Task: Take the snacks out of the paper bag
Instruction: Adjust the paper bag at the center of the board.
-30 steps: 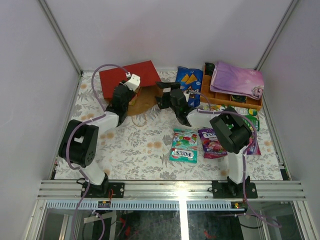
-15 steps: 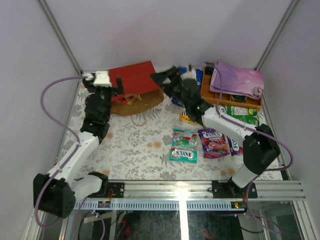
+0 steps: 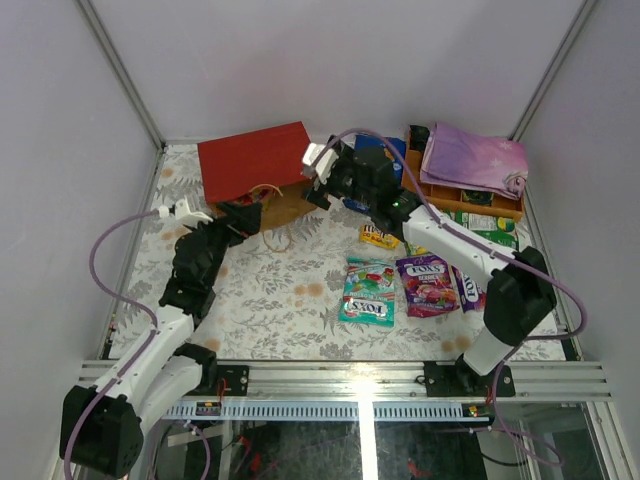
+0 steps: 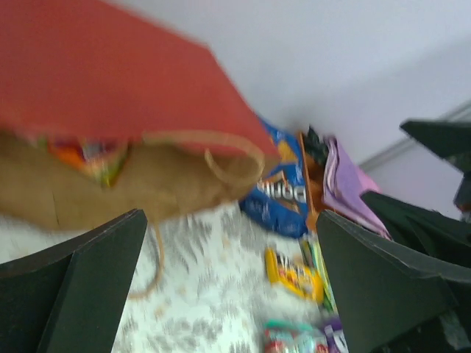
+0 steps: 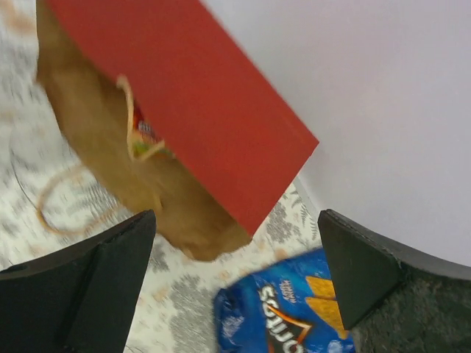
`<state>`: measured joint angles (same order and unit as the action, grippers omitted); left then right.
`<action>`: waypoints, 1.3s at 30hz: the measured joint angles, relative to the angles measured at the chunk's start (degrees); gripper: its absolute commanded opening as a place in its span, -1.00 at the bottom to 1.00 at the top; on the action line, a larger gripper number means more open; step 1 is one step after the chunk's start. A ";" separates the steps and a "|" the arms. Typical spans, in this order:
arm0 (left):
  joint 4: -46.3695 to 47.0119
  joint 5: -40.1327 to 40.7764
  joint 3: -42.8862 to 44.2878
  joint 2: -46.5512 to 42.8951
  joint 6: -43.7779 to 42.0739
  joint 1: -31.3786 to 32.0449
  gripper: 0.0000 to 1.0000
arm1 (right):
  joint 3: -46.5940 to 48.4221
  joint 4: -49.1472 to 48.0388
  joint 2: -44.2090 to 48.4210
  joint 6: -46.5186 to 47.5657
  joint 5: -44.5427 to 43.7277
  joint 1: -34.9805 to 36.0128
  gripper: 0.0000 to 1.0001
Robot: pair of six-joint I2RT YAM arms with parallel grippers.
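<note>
The paper bag [image 3: 250, 160] lies on its side at the back left, red outside, its brown mouth [image 3: 287, 205] facing the table's middle. A colourful snack [image 4: 96, 156] shows inside the mouth, also visible as the snack [image 5: 143, 140] in the right wrist view. My left gripper [image 3: 248, 213] is open just before the mouth and holds nothing. My right gripper [image 3: 318, 185] is open too, hanging between the bag and the blue Doritos bag [image 5: 287, 316]. A yellow pack [image 3: 378, 237], a teal pack [image 3: 368, 292] and a purple pack [image 3: 424, 284] lie on the table.
An orange wooden tray [image 3: 452, 198] stands at the back right with a folded purple cloth [image 3: 470, 158] on top. A green pack [image 3: 492, 223] lies in front of it. The bag's string handle [image 3: 277, 238] trails on the floral tablecloth.
My left gripper has opened, and its arm swung out to the bag's left side, then back toward the mouth. The right arm stretched out toward the back and now hovers by the Doritos bag.
</note>
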<state>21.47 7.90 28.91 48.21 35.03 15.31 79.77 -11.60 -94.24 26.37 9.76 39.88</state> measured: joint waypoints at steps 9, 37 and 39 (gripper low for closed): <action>8.26 -8.20 -15.69 1.62 14.43 0.02 0.99 | -2.60 0.11 -9.18 31.67 6.47 0.00 0.99; 11.10 -19.10 -12.57 12.63 16.55 -12.92 0.99 | 15.17 -11.04 -34.95 49.11 3.28 0.13 -1.00; 11.47 -20.96 -12.11 15.10 16.79 -15.63 0.99 | 14.75 -13.18 -34.95 48.74 1.70 0.31 -1.00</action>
<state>32.95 -13.06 16.80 63.31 51.81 -0.32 94.52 -24.77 -129.19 75.11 11.46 40.18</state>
